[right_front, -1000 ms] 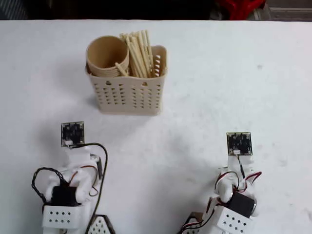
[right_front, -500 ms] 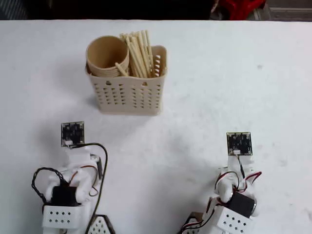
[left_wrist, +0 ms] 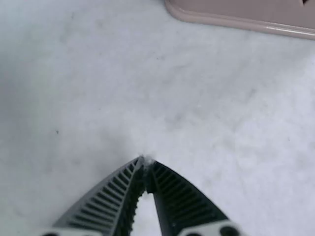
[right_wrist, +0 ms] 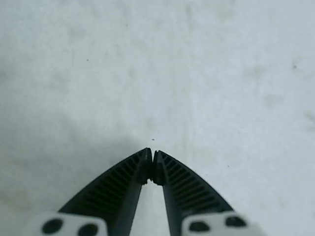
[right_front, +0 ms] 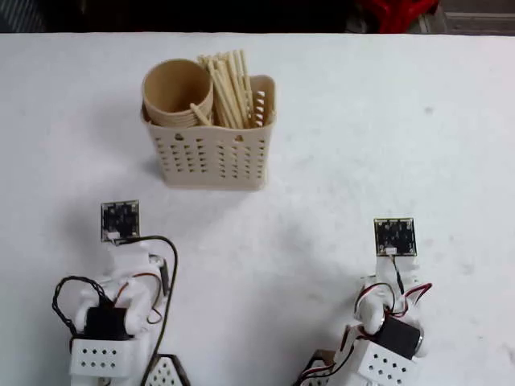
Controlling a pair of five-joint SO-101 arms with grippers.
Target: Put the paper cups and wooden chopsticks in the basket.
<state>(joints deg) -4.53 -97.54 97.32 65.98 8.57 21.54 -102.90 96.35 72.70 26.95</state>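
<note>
The basket (left_wrist: 236, 12), ahead of the left gripper (left_wrist: 145, 161), is cut off by the frame edge; its wall hides the lower portions of the paper cups (right_front: 177, 92) and chopsticks (right_front: 228, 84).

white table (right_front: 362, 121), dark strip behind, red object (right_front: 398, 12)

Stacked paper cups (right_front: 177, 94) and upright chopsticks (right_front: 229, 88) inside basket (right_front: 213, 154)

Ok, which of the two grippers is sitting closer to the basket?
The left gripper: the basket has its bottom edge ahead of it in the left wrist view, while the right gripper has bare table ahead.
</note>
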